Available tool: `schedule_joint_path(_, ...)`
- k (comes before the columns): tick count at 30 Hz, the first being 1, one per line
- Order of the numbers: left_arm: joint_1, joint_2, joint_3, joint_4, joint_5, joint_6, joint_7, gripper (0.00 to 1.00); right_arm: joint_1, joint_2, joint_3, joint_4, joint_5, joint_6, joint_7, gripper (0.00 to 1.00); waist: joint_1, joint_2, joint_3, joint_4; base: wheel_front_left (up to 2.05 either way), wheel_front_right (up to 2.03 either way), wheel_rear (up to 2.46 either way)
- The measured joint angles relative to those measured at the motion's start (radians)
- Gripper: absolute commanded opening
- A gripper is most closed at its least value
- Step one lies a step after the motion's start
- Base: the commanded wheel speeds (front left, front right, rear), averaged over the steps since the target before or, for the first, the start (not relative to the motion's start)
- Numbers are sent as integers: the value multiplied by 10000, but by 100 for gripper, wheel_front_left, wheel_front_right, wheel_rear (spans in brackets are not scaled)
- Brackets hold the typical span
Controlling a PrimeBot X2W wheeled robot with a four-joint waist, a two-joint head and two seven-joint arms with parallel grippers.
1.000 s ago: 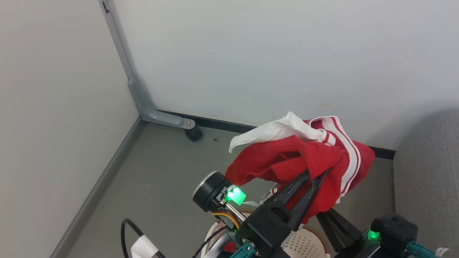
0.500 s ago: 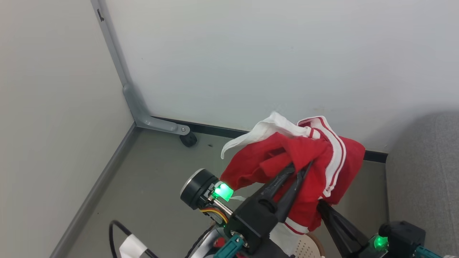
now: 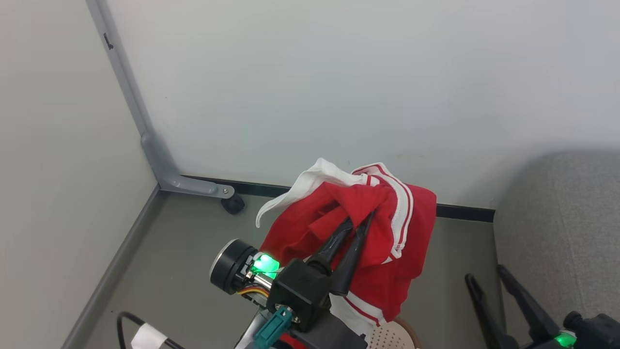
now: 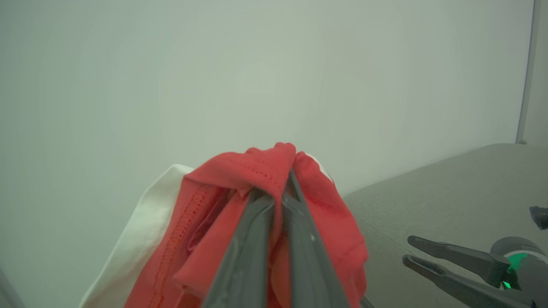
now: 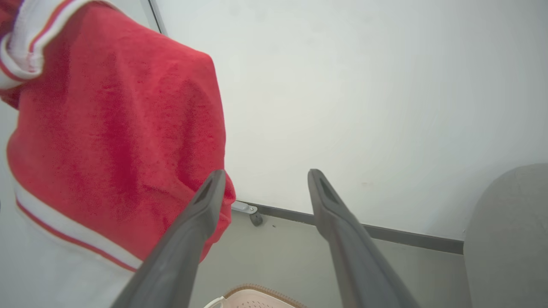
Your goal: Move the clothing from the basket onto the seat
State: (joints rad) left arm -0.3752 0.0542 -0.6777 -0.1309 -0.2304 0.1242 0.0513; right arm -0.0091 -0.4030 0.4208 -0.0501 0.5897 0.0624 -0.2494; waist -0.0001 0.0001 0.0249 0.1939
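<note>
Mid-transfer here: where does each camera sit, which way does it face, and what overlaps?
Head view: on the head, facing forward and down at wall and floor; left gripper shut on the clothing, right gripper open, seat at right.
Left wrist view: along its own shut fingers, into the clothing and wall.
Right wrist view: along its own open fingers, toward wall and basket rim.
Shared: both wrist views show the clothing; left wrist view also shows the right gripper.

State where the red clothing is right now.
In the head view the clothing hangs low at centre, pinched in the left gripper, with the basket just below it and the grey seat to its right.
</note>
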Motion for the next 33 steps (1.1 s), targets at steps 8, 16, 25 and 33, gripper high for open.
schedule_joint_path(8, 482, -4, 192, -174, 128, 0, 148, 0, 437, -123, -1321, 297, 90, -644, 0, 100, 0, 0, -158, -464, 0, 0, 0)
schedule_joint_path(16, 519, -2, 19, -182, 134, 0, 176, 0, 878, -357, -1965, 675, 86, -811, 0, 100, 0, 0, -233, -742, 0, 0, 0)
schedule_joint_path(25, 523, 6, -148, -144, 102, 0, 190, 0, 1190, -623, -2399, 805, -263, -890, 0, 100, 1, 0, -351, -908, 0, 0, 0)
schedule_joint_path(33, 523, 2, -155, -136, 90, 0, 255, 0, 1528, -627, -2748, 746, -349, -989, 0, 100, 0, 0, -365, -1008, 0, 0, 0)
